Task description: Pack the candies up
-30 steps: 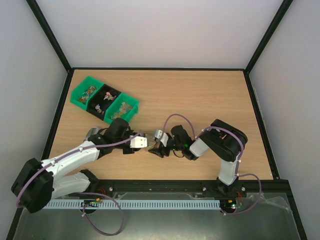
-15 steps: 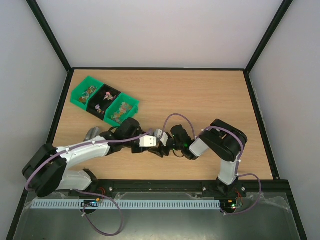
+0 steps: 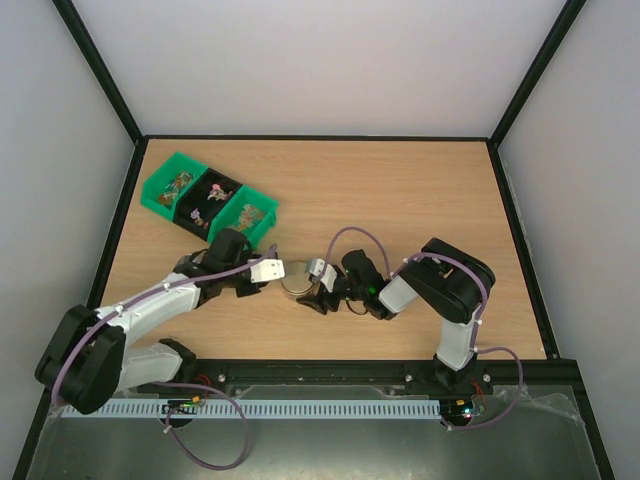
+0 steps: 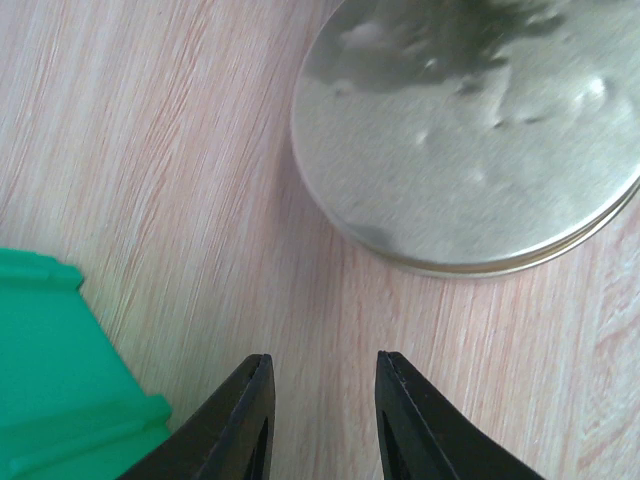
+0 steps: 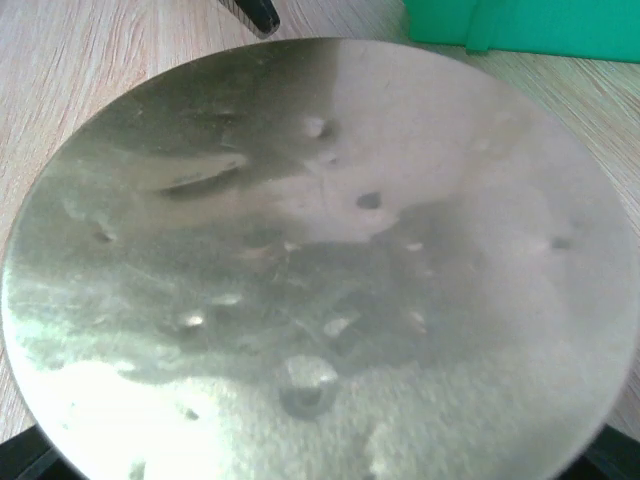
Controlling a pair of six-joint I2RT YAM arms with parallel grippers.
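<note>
The candies [image 3: 212,201] lie as small mixed-colour wrapped sweets in the three compartments of a green tray [image 3: 158,197]. A round silvery lid [image 3: 296,275] sits on a jar at the table's middle and fills the right wrist view [image 5: 320,250]. My right gripper [image 3: 305,290] is closed round this jar, its black fingers [image 5: 18,455] showing at the lid's lower edges. Just left of the jar, my left gripper [image 3: 262,276] hangs over bare wood. Its fingers are apart with nothing between them [image 4: 322,358]. The lid [image 4: 470,140] lies ahead of them to the right.
The green tray's corner [image 4: 50,390] sits close to the left finger, and its wall [image 5: 520,25] stands just behind the jar. A black frame rail [image 3: 320,137] bounds the wooden table. Both arms' cables loop near the jar.
My left gripper was over the jar half a second ago; it has pulled back left, uncovering the lid. The right gripper and jar have not moved.
</note>
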